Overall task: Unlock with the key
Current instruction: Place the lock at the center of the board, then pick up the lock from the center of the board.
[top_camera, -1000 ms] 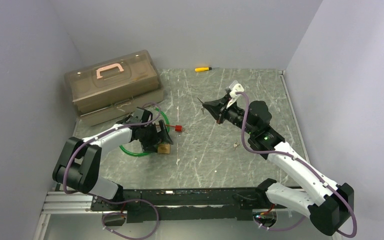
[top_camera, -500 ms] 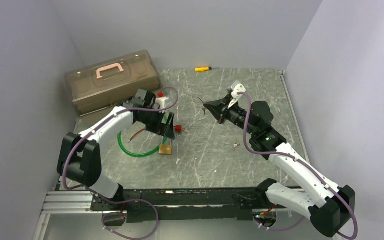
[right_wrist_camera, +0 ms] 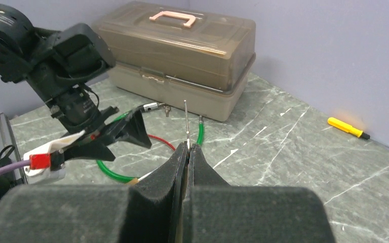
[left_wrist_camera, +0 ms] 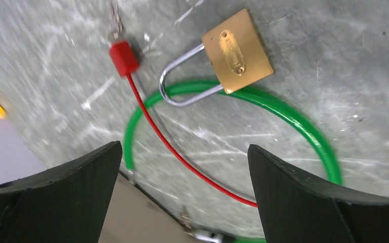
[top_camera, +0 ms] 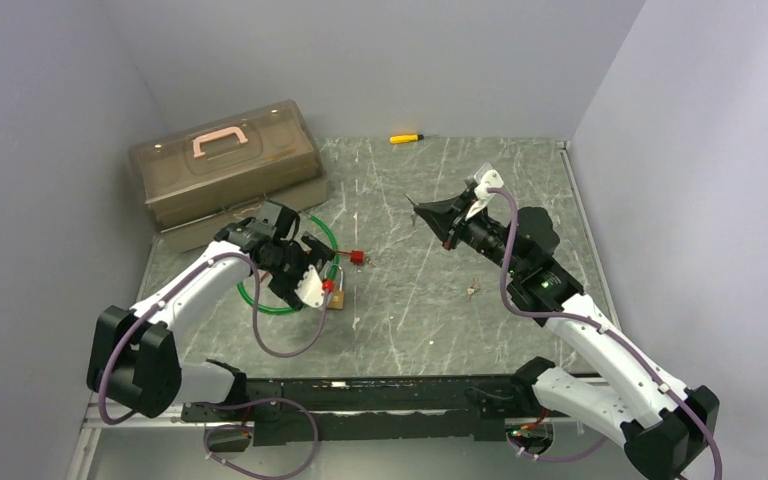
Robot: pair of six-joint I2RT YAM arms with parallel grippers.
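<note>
Here, the left pincer (left_wrist_camera: 183, 152) is hovering over the left half of the tabletop (top_camera: 440, 310) with its jaws standing wide apart and gripping nothing. Between its two dark fingers (left_wrist_camera: 76, 177), the left wrist view is showing the brass padlock (left_wrist_camera: 238, 50) lying flat on the stone surface, its silver shackle (left_wrist_camera: 180, 76) closed. The shackle is resting against the green cable (left_wrist_camera: 294, 116), which is curving in a loop around that spot; whether the cable is passing through the shackle is hard to tell. A thin red wire (left_wrist_camera: 167, 147) is running from a small red tag (left_wrist_camera: 123, 57) lying just beside the shackle, on its far side. The right pincer (right_wrist_camera: 188, 149) is hanging in the air over the middle of the tabletop, well apart from the padlock, its jaws pressing together on the key (right_wrist_camera: 186, 121), whose slim metal blade is sticking out past the fingertips and pointing left. A brown toolbox (top_camera: 222, 165) with a pink handle is sitting in the far left corner, and a yellow screwdriver (top_camera: 406, 138) is lying by the far wall.
</note>
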